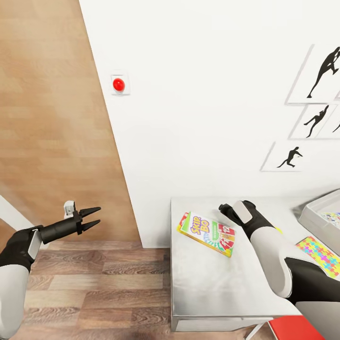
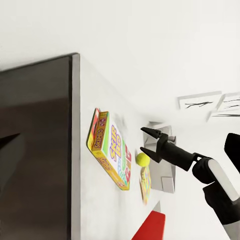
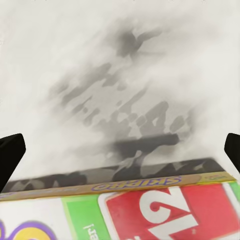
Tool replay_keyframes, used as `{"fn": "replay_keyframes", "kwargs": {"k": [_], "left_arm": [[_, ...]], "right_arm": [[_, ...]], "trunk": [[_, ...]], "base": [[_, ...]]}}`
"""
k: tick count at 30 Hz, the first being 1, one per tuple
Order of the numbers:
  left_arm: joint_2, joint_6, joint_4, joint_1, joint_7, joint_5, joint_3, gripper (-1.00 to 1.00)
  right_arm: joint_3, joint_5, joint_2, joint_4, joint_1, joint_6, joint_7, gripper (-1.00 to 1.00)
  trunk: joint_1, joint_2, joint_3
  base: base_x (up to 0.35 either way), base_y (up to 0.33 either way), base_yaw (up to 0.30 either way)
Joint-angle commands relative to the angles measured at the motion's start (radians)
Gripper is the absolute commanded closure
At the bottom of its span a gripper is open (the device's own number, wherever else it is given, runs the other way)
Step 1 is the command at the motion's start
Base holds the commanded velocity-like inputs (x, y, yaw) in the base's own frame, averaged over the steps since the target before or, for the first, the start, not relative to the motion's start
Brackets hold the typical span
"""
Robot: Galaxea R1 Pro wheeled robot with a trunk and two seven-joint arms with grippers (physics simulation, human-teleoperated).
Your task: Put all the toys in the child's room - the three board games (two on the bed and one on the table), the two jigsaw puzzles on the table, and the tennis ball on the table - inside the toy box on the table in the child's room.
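Note:
A board game (image 1: 208, 233), a flat box printed SKIP BO, lies at the left end of the white table (image 1: 212, 283). My right gripper (image 2: 149, 142) hangs open just above the far edge of this box (image 2: 110, 147), nothing between its fingers. In the right wrist view the fingertips (image 3: 10, 160) stand wide apart over the box (image 3: 150, 210). The tennis ball (image 2: 142, 159) lies beyond the gripper, and a jigsaw puzzle (image 1: 321, 255) lies further right. The grey toy box (image 1: 321, 215) stands at the table's right. My left gripper (image 1: 93, 216) is open over the floor, left of the table.
The white wall (image 1: 198, 118) runs behind the table, with a red button (image 1: 118, 85) and framed silhouette pictures (image 1: 311, 118). A red object (image 1: 293, 328) sits below the table's front right corner. Wood floor (image 1: 94, 283) lies to the left.

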Motion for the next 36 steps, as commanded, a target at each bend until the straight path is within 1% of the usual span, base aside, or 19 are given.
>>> {"fn": "replay_keyframes", "kwargs": {"k": [1, 8, 30, 36], "left_arm": [[0.000, 0.010, 0.000, -0.001, -0.003, 0.000, 0.001, -1.00], [0.000, 0.010, 0.000, -0.001, -0.003, 0.000, 0.001, -1.00], [0.000, 0.010, 0.000, -0.001, -0.003, 0.000, 0.001, -1.00], [0.000, 0.010, 0.000, -0.001, -0.003, 0.000, 0.001, -1.00]], "right_arm": [[0.000, -0.009, 0.000, -0.002, -0.001, 0.002, -0.007, -1.00], [0.000, -0.007, 0.001, -0.002, -0.001, 0.002, -0.007, -1.00], [-0.001, -0.007, 0.000, -0.001, -0.001, 0.004, -0.007, -1.00], [0.002, -0.006, 0.001, -0.002, -0.001, 0.004, -0.007, -1.00]], "trunk": [[0.001, -0.002, -0.002], [0.001, -0.002, -0.005], [0.001, -0.002, -0.040], [0.001, -0.002, -0.043]], "base": [[0.000, 0.000, 0.000], [0.000, 0.000, 0.000], [0.000, 0.000, 0.000], [-0.029, 0.000, 0.000]]}}
